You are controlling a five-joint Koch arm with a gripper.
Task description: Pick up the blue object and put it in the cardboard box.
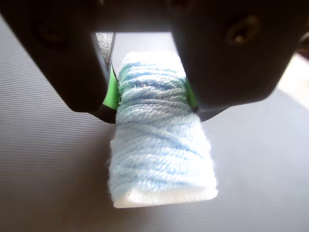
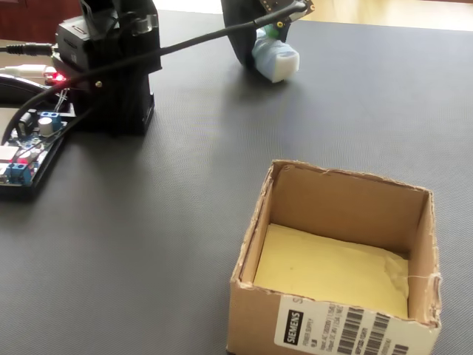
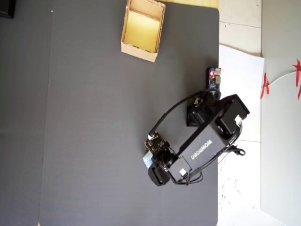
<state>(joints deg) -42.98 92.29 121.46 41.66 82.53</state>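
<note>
Pale-blue yarn fills the middle of the wrist view: the blue object (image 1: 161, 145) is an oblong bundle wound with ridged strands, its white end face turned toward the camera. It is pinched between the two black jaws of the gripper (image 1: 150, 94), whose green pads (image 1: 111, 89) press against its left and right sides at the upper half, so the jaws are closed on it. Below and around it lies the dark grey mat (image 1: 43, 169), finely textured; whether the bundle touches the mat or hangs just above it cannot be told from this view. In the fixed view the cardboard box (image 2: 336, 200) stands nearest, at lower right, open-topped, with a yellowish floor, ragged upper edges and a white barcode label on its front wall. Well apart from it, at the top of that picture, the blue object (image 2: 278, 61) sits at the mat's surface beneath the black gripper (image 2: 267, 35). At left stands the arm's black base (image 2: 111, 66), with a circuit board (image 2: 26, 148) showing red lights beside it. In the overhead view the cardboard box (image 3: 139, 51) is at the top of the mat (image 3: 94, 141), while the arm (image 3: 202, 148) reaches toward lower centre, where a sliver of the blue object (image 3: 147, 161) shows at the gripper, far from the box.
</note>
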